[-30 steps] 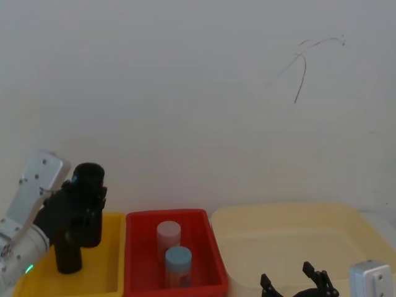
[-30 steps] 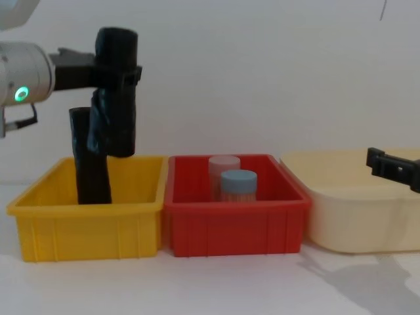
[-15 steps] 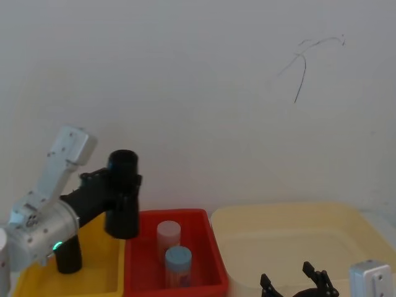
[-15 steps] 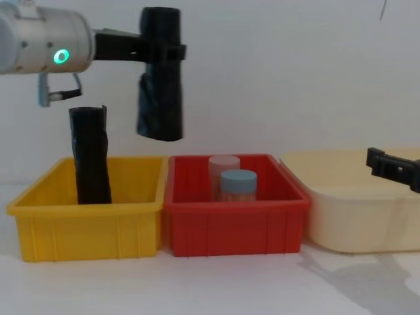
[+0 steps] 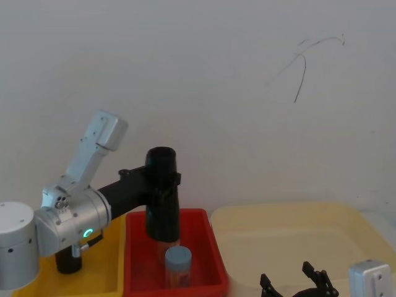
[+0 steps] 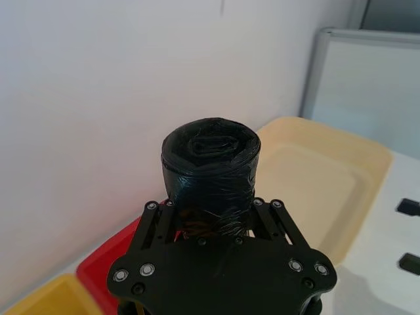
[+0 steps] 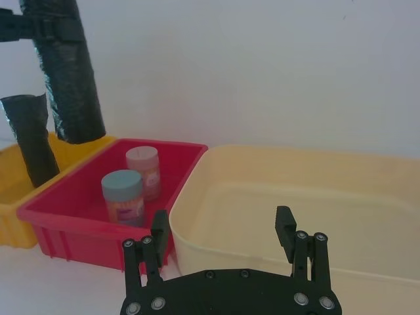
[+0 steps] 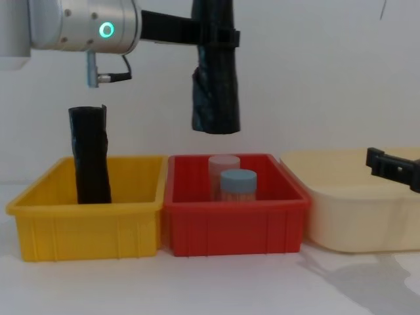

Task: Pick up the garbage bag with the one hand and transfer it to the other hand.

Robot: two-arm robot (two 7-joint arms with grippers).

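The garbage bag (image 8: 215, 85), a crinkly black roll, is held upright above the red bin (image 8: 236, 226), clamped near its top by the left gripper (image 8: 217, 33). The right gripper (image 7: 223, 228) is seen low, fingers apart.

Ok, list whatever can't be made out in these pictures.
Head view: the left arm hides most of the slim black roll in the yellow bin.
Head view: the garbage bag, gripped by the left tool, covers most of the pink jar.
Chest view: the top edge cuts off the bag's upper end.
Chest view: the right edge cuts off most of the right tool.
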